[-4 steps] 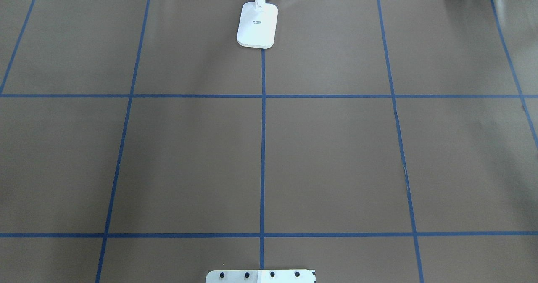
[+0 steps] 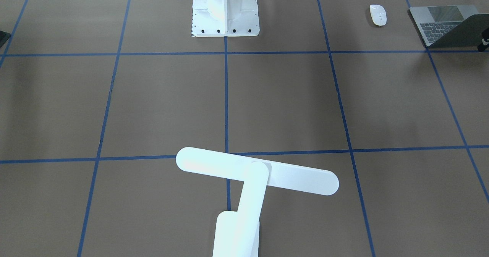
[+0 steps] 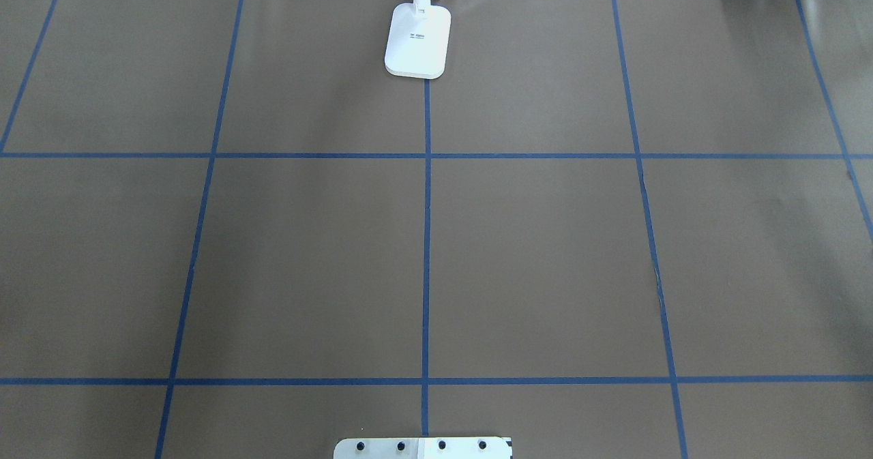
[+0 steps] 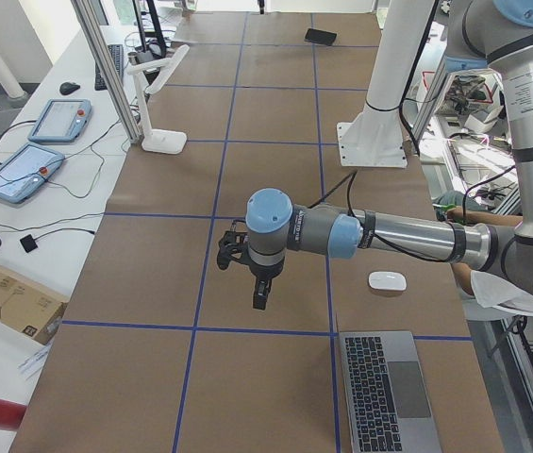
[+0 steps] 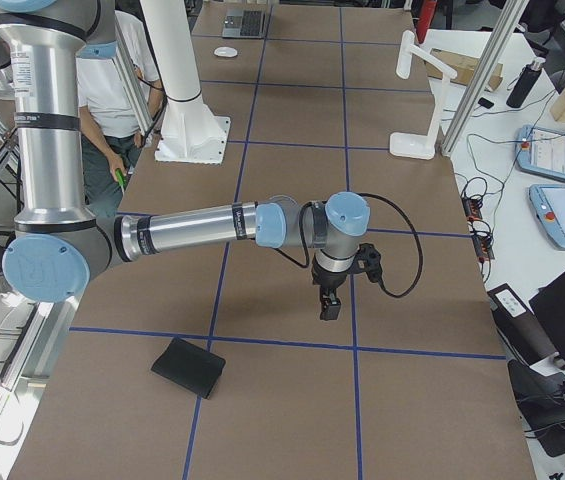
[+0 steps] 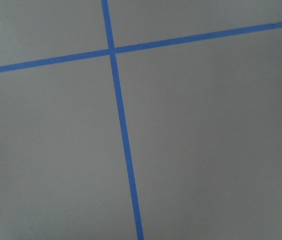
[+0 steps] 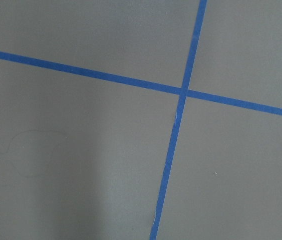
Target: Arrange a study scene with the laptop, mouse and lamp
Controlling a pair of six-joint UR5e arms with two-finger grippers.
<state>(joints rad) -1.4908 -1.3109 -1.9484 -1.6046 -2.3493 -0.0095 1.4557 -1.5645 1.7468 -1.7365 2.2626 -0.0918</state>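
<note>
Laptop (image 4: 386, 389) sat open at table's left end, toward robot-side edge. Mouse (image 4: 387, 281) lay just inboard, apart from it. Left gripper (image 4: 259, 300) hung over mid-table, apparently empty; spread or pressed together, cannot tell. Lamp (image 3: 417, 39) stood at middle of far edge. Right gripper (image 5: 329, 308) hovered likewise, state cannot tell. Black mouse pad (image 5: 188, 367) lay toward right end. Judged: left arm nearest laptop; grip base edge, not lid; slide low.

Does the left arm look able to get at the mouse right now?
Probably yes: the mouse lies uncovered, apart from the laptop, and nothing stands between it and the left gripper.
</note>
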